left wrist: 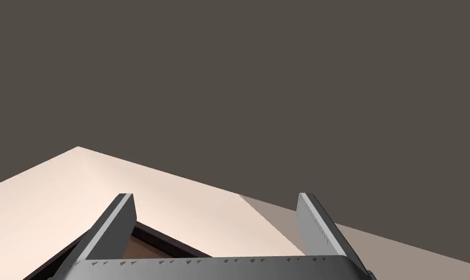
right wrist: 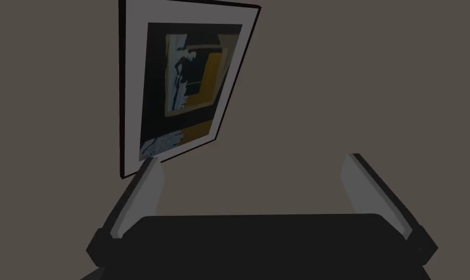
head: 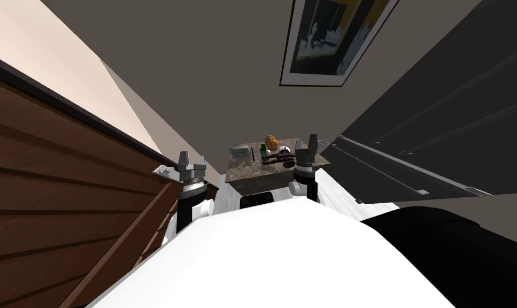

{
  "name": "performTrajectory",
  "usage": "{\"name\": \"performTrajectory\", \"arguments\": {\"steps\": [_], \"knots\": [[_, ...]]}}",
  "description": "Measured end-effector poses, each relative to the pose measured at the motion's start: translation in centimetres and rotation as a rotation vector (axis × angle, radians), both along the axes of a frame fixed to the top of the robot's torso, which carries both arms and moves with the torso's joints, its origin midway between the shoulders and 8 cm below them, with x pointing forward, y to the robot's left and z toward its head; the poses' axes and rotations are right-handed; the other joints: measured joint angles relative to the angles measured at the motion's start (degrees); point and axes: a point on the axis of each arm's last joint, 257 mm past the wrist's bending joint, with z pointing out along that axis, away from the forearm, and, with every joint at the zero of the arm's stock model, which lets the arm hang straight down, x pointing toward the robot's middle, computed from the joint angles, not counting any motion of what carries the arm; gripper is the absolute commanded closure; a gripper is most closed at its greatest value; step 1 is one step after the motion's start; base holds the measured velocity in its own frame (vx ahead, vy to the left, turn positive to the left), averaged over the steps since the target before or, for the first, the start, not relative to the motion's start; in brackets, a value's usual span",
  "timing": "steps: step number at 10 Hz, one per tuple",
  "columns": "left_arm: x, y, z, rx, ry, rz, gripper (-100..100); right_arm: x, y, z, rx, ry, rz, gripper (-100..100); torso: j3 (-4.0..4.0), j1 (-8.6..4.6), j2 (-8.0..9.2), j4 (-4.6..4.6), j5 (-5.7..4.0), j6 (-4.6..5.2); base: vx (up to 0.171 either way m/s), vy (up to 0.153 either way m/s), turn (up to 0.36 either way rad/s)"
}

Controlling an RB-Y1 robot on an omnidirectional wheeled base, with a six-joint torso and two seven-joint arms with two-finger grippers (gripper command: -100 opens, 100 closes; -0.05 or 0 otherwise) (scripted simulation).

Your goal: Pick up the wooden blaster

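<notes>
Ahead, brown wood panelling runs down my left and dark panels down my right. Between them, against the grey wall, stands a small desk with a mottled, stone-like top. My left jaws are raised off the desk's left side, beside the panelling, and are spread wide. My right jaws are up at the desk's right near corner, also spread, pinching nothing. The blaster, dark brown, lies on the desk right of the middle, just left of my right jaws. Behind it sits an orange lump. Left of it are a pale box, a green thing and a thin dark pen.
</notes>
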Motion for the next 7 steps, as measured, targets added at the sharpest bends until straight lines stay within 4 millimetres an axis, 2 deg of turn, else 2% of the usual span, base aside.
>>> {"name": "performTrajectory", "arguments": {"steps": [3,7], "knots": [[0.3,0.6,-2.5,0.022,0.08,-0.011,-100,0.0,0.0,0.0,0.0,0.0,0.0,0,0.35,-0.29,0.61,0.13,-0.06,0.01,-0.155,-0.084,-0.131],[0.3,2.5,-7.9,0.048,0.245,-0.022,-100,0.0,0.0,0.0,0.0,0.0,0.0,0,0.39,-0.47,0.68,0.15,-0.11,0.03,-0.165,-0.123,-0.206]]}}
